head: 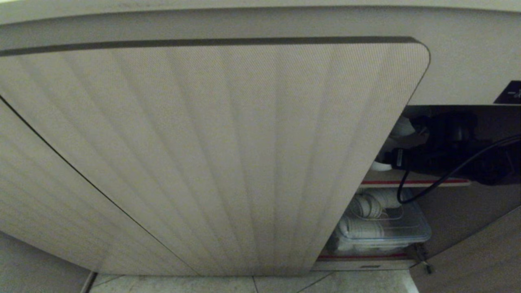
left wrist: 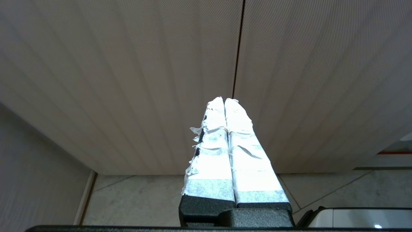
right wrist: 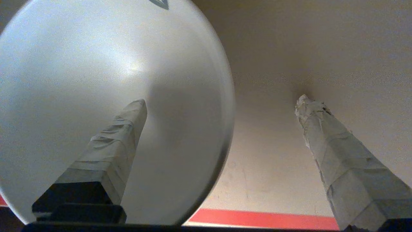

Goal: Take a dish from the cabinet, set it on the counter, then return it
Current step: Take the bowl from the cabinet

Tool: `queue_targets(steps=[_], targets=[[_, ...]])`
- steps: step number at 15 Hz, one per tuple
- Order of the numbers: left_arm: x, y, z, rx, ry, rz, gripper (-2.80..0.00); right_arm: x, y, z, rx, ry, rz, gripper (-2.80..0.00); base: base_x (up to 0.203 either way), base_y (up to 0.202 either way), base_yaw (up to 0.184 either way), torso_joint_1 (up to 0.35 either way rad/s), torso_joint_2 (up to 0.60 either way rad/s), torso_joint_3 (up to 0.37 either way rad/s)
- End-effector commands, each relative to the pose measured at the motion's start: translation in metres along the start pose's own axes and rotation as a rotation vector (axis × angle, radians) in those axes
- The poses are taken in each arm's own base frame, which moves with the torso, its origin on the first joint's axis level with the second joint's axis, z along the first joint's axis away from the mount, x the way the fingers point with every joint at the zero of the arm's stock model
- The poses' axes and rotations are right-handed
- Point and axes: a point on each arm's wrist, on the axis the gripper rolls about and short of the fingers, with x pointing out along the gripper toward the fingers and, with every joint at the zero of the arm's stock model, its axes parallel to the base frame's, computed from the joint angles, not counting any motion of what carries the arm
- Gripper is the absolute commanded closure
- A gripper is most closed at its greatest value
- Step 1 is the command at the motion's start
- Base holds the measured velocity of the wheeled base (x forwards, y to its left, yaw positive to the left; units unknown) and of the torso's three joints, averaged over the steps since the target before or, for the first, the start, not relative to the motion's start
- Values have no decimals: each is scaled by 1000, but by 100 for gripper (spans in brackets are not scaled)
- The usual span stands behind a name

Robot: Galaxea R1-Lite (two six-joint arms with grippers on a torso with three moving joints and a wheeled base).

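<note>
Taped fingers [right wrist: 112, 141] of the right gripper [right wrist: 222, 103] are seen closest in the right wrist view, spread as wide as they go. One finger is placed in front of the inside of the white bowl [right wrist: 96, 80], the other is well apart from it, beside the rim, against the beige inner wall. Nothing is clamped between them; whether the near finger touches the bowl cannot be told. A red-edged shelf [right wrist: 264, 219] is seen below the bowl.

From the head view, the right arm [head: 447, 150] is reached into the open cabinet [head: 203, 154], above the red-edged shelf, past the ribbed door. Below that shelf, a clear plastic bin [head: 407, 232] with white dishes is kept.

The left gripper [left wrist: 224, 101] is held in front of the closed ribbed doors, above the tiled floor [left wrist: 135, 199], its taped fingers pressed together with nothing between them.
</note>
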Motion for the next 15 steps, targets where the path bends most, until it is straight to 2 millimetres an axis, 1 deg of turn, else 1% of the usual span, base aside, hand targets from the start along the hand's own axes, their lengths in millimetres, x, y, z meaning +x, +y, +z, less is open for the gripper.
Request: queue_targets(steps=[1, 8, 15], targets=[[0, 0, 0, 0, -1, 0, 0, 1, 0, -1, 3, 10, 0, -280, 0, 0, 0, 0, 0, 0], [0, 0, 0, 0, -1, 0, 0, 2, 0, 1, 2, 5, 2, -280, 0, 0, 0, 0, 0, 0], [0, 0, 0, 0, -1, 0, 0, 6, 2, 11, -2, -17, 6, -280, 0, 0, 0, 0, 0, 0]])
